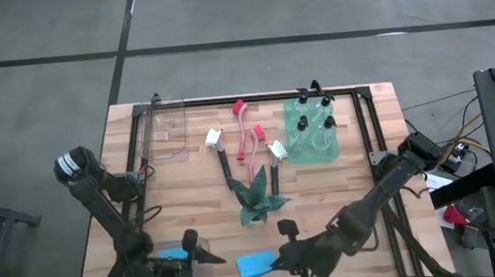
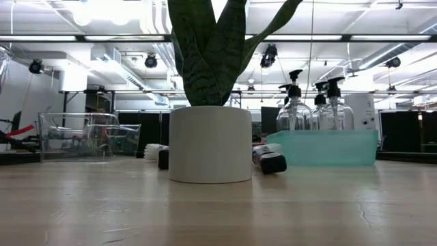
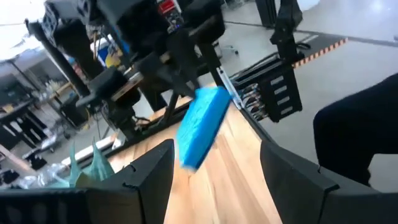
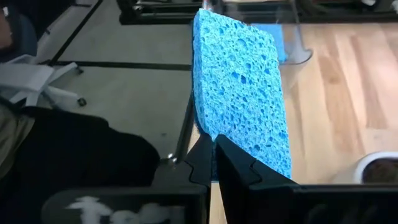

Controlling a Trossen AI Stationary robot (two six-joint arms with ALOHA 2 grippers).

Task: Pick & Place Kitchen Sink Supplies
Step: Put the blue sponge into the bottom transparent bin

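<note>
One blue sponge (image 1: 256, 264) in transit: right gripper (image 1: 283, 258) pinches its edge, table 6 o'clock. Left gripper (image 1: 207, 272) alongside, jaws spread, empty; second sponge (image 1: 173, 253) by it. Brushes (image 1: 245, 130) and bottles (image 1: 312, 116) untouched at 12 o'clock. Est. most of task left.

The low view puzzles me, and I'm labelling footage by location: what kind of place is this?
Probably a robotics lab or workshop: strip-lit open ceiling, equipment racks behind, and a wooden table on bare concrete floor.
</note>
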